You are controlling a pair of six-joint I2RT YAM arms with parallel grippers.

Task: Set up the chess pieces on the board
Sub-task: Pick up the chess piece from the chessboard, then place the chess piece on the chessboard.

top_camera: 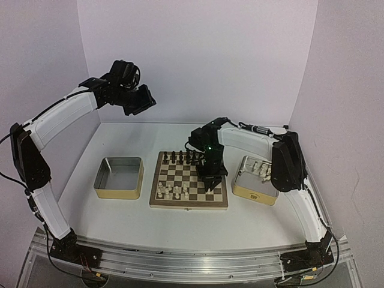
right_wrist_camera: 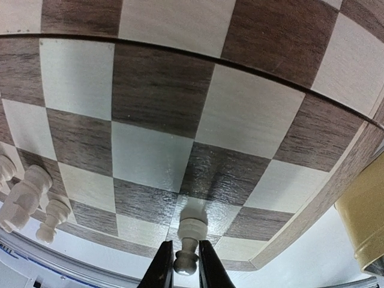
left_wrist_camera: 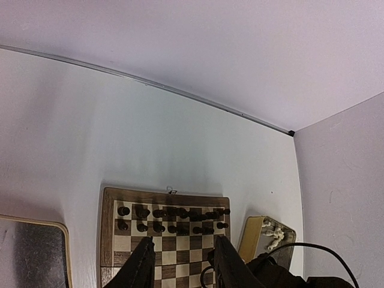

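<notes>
From above, the board [top_camera: 189,180] lies in the middle of the worktop [top_camera: 192,225]. A row of dark pieces [top_camera: 183,157] stands along the board's far edge. Several white chess pieces [top_camera: 171,191] stand on its near left squares. An open tin [top_camera: 120,177] sits just left of the board. A second tin [top_camera: 256,180] sits just right of it, with more white pieces inside. The right hand [top_camera: 210,180] points down onto the board's near right part. The left hand [top_camera: 135,99] hangs high, well apart from the board, to its far left.

From the left wrist, the left hand [left_wrist_camera: 180,267] is spread, with bare squares of the board [left_wrist_camera: 108,228] showing between its fingers [left_wrist_camera: 141,267]. The dark pieces [left_wrist_camera: 171,219] fill the board's two far rows. The second tin [left_wrist_camera: 267,234] stands beside the board's right edge and holds white pieces. A corner of the first tin [left_wrist_camera: 30,252] shows left of the board.

From the right wrist, the right hand [right_wrist_camera: 185,267] is pinching the head of a white pawn [right_wrist_camera: 191,231]. The pawn stands upright with its base at a pale square near the rim of the board [right_wrist_camera: 312,222]. Whether the base touches the square I cannot tell. Other chess pieces [right_wrist_camera: 24,198] stand further left along that side of the board. The yellowish side of the second tin [right_wrist_camera: 360,222] shows just beyond the board's rim.
</notes>
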